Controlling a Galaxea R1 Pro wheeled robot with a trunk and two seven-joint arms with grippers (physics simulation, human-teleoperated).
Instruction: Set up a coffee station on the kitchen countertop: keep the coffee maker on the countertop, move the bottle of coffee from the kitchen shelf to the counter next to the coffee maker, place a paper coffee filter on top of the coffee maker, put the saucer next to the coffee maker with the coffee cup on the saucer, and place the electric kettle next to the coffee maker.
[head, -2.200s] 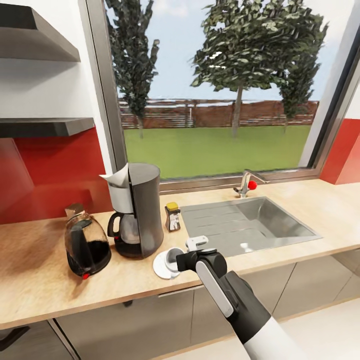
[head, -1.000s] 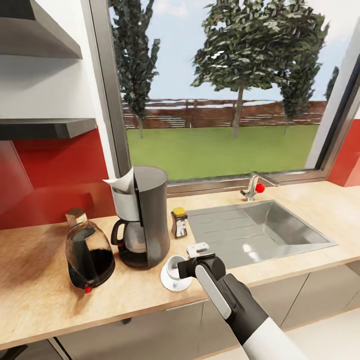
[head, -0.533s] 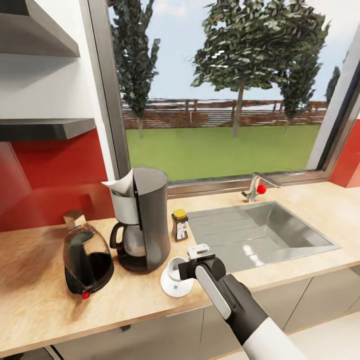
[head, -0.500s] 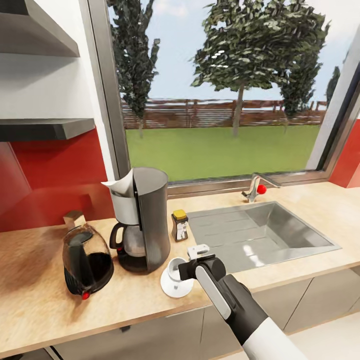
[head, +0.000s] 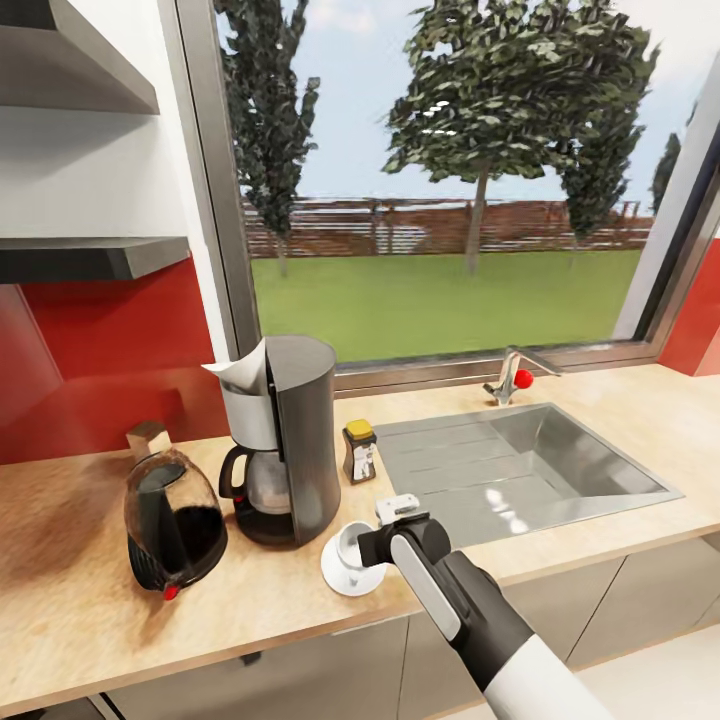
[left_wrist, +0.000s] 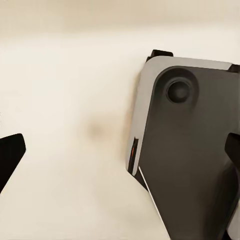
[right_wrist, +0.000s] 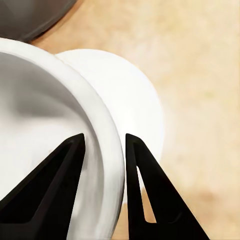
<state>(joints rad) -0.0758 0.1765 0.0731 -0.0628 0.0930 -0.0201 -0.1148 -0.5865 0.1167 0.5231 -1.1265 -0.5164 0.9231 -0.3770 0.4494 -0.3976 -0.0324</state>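
The dark coffee maker (head: 290, 440) stands on the wooden countertop (head: 90, 590) with a white paper filter (head: 242, 368) sticking out of its top. Left of it is the electric kettle (head: 172, 522); right of it is the small coffee bottle (head: 359, 450) with a yellow lid. In front, the white saucer (head: 340, 577) lies just below the white coffee cup (head: 351, 545). My right gripper (head: 378, 530) is shut on the cup's wall (right_wrist: 111, 150), one finger inside and one outside, above the saucer (right_wrist: 137, 100). My left gripper (left_wrist: 120, 155) hangs open over pale floor.
A steel sink (head: 520, 470) with a red-knobbed faucet (head: 512, 378) lies right of the cup. Two grey wall shelves (head: 95, 255) hang at the upper left. A window runs behind the counter. Part of my grey base (left_wrist: 190, 150) is in the left wrist view.
The whole head view shifted as the camera moved. In the last half second my right gripper and the cup sank slightly towards the saucer.
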